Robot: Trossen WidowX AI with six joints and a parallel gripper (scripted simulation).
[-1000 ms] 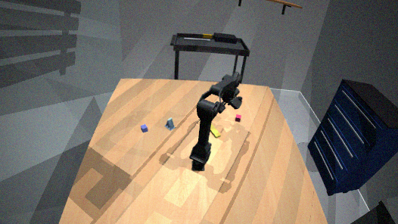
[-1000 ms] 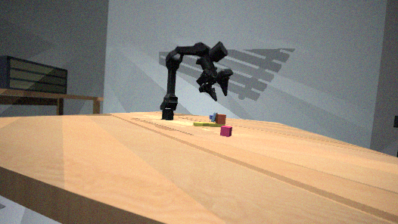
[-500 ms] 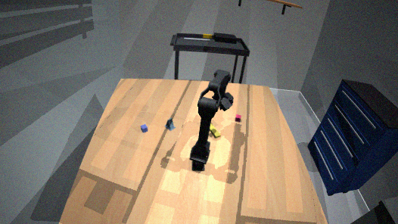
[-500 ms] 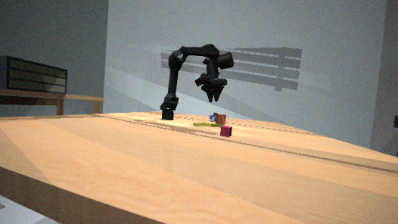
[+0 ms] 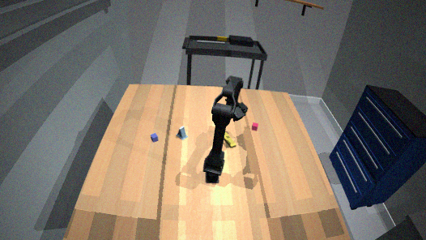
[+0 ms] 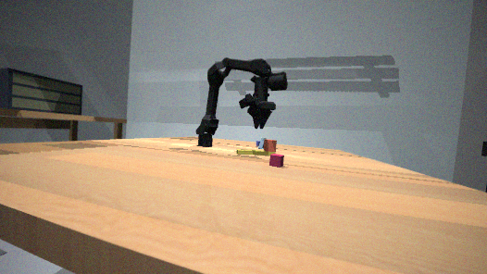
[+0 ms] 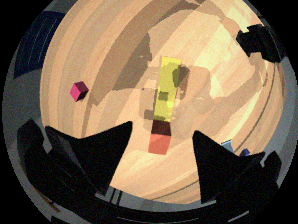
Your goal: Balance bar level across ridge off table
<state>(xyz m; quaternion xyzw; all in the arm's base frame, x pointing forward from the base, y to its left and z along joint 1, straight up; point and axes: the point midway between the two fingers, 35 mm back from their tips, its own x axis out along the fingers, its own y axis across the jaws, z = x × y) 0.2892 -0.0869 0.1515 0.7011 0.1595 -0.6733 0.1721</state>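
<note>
The yellow bar lies flat on the table. A red-orange block is at its far end; I cannot tell if the two are joined, and the arm hides the block in the top view. The light blue ridge stands on the table to the left of the bar in the top view, with nothing across it. My gripper points down, open and empty, well above the table near the bar's block end.
A magenta cube lies right of the bar in the top view. A dark blue cube lies left of the ridge. A black cart stands beyond the table's far edge, and a blue cabinet to the right.
</note>
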